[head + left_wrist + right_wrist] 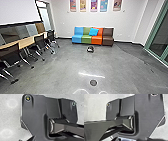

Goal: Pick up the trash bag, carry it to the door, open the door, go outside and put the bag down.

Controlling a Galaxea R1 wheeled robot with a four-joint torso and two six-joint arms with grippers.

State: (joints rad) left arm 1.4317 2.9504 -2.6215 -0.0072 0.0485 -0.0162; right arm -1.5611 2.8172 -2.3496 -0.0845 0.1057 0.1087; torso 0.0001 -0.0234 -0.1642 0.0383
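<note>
One small, dark, rounded object sits at twelve o'clock; finding the bag seems in hand, calling for careful driving. Either tool's grip, I can't tell.

I note a multicoloured sofa against the far wall; section order, from my left: light blue, green, orange, brown. A bright blue cushion leans tilted on its backrest, where green meets orange. Above it I log a row of colourful posters. Along my left side: a long pale wooden table, with dark chairs on shiny legs beside it. Grey floor, streaked with glare; I record a round dark disc set in it, nearer me.
</note>
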